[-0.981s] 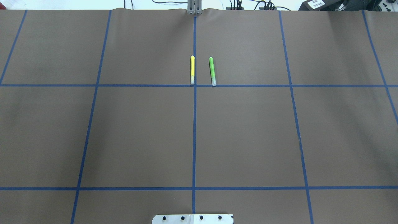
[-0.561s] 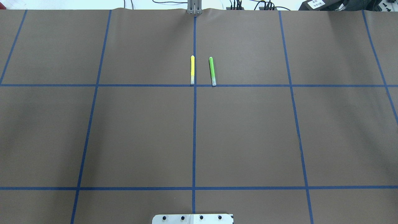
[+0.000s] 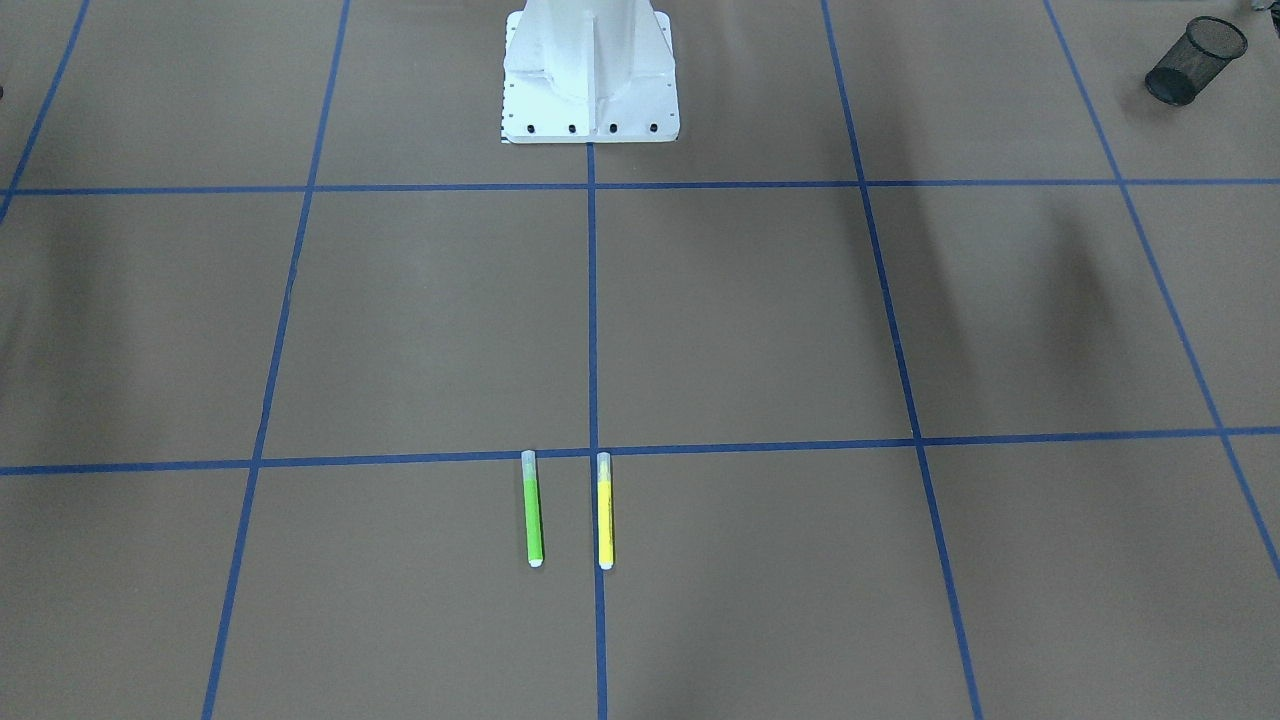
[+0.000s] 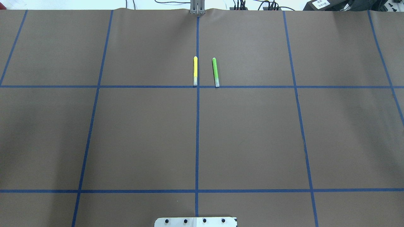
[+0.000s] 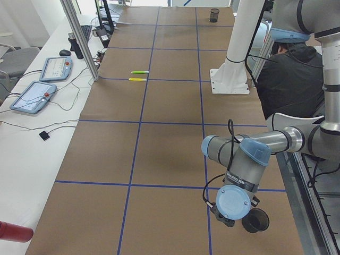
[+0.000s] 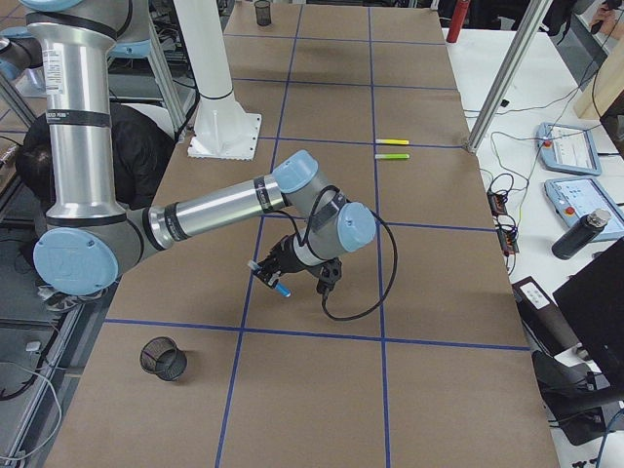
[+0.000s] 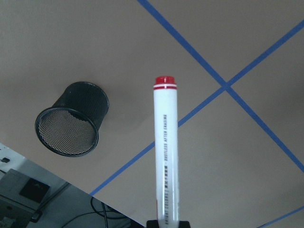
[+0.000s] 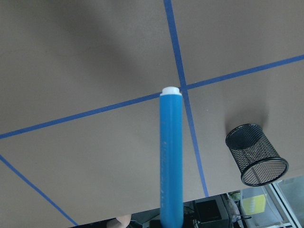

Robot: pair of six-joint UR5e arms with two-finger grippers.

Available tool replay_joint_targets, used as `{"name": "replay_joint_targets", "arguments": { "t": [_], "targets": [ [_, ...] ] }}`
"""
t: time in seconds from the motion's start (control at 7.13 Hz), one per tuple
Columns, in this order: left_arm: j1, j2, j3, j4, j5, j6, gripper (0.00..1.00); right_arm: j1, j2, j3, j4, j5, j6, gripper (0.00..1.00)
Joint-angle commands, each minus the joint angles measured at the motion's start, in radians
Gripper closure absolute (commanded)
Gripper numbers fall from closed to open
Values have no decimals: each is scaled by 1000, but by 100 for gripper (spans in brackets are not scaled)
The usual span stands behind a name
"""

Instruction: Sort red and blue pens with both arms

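Tabletop (image 4: 142, 132) bears yellow marker (image 4: 195, 70) beside green marker (image 4: 215, 72), mesh cup (image 7: 71, 118) near red pen (image 7: 165, 156).

The overhead camera sits behind the robot and looks forward and down across the table (image 4: 142, 135), with the white base (image 4: 195, 222) at its lower edge. The front camera faces it from across the table, steeply down, so the yellow marker (image 4: 195, 71) and green marker (image 4: 215, 72) they share appear swapped side to side. The side cameras look along the table from opposite ends, one with the left arm (image 5: 249, 159) near, the other the right arm (image 6: 224, 205); both catch those markers far off. Each wrist camera looks closely along its held pen, the red-capped pen (image 7: 166, 152) or the blue pen (image 8: 171, 161), down at the table and a black mesh cup (image 7: 73, 124).
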State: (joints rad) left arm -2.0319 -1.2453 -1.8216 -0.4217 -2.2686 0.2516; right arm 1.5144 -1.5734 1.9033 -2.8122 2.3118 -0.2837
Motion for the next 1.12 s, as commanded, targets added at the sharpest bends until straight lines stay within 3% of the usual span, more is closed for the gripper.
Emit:
{"name": "replay_joint_targets", "arguments": {
  "t": [0.0, 0.56, 0.84, 0.98],
  "targets": [
    [-46, 24, 126, 41, 0, 1, 100, 3, -4, -10, -1, 44, 0, 100],
    [-113, 17, 302, 112, 11, 2, 100, 3, -4, -16, 3, 80, 1, 100],
    [-114, -49, 451, 103, 9, 2, 100, 3, -2, -18, 3, 101, 3, 100],
    [-116, -62, 470, 103, 8, 0, 100, 3, -2, -18, 3, 101, 3, 100]
  ]
}}
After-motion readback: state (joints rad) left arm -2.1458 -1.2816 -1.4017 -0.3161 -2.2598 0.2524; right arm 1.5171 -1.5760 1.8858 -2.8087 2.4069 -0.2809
